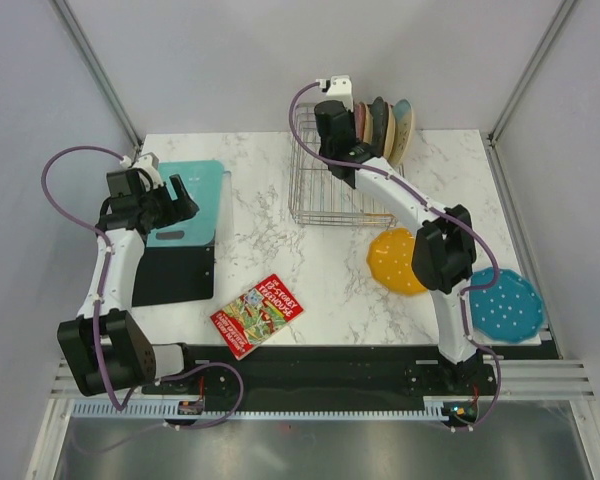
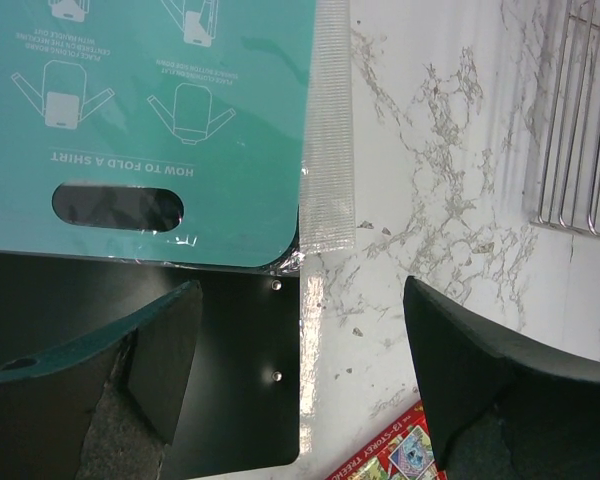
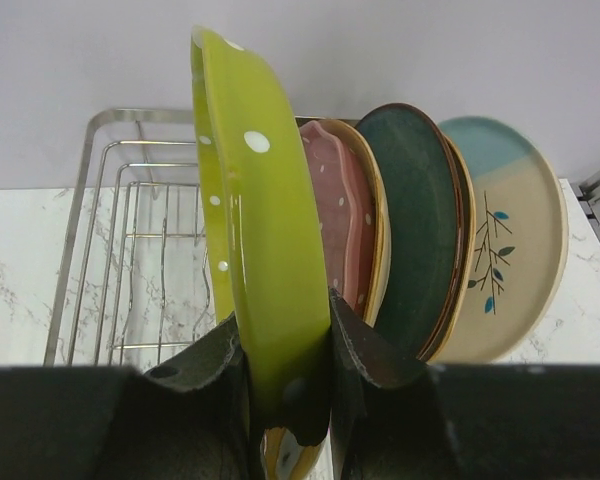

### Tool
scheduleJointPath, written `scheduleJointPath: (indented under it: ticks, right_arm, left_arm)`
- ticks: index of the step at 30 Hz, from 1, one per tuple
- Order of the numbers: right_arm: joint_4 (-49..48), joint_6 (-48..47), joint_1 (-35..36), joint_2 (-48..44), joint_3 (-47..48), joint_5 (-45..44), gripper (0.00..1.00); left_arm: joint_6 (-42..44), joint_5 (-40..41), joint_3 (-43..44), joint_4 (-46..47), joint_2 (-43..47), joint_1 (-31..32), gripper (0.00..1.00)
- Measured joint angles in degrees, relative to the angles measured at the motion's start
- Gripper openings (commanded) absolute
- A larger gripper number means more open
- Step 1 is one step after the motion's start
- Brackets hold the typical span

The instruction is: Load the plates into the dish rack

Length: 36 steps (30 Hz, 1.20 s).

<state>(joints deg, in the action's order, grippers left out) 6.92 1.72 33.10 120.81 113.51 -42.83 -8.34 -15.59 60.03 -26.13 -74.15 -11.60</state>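
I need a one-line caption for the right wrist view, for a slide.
Right gripper holds a lime green plate upright at the dish rack, beside the pink plate.

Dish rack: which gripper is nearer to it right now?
Right. The right gripper is at the dish rack's back, shut on a lime green plate. The left gripper hangs open by the teal board, well off to the rack's left.

left gripper [image 2: 298,320] spread wide, right gripper [image 3: 285,345] clamped tight

White arms [image 1: 398,192]; purple cables [image 1: 80,149]; black fingers [image 3: 370,352]
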Motion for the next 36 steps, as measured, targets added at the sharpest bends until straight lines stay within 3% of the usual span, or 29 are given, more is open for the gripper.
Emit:
scheduleJointPath:
  ticks: [36]
  right_arm:
    - [-7.72, -6.58, -1.81, 11.82, 6.60, -4.68, 0.00]
  left_arm:
    - [-0.42, -1.60, -2.89, 1.07, 0.68, 0.11, 0.87]
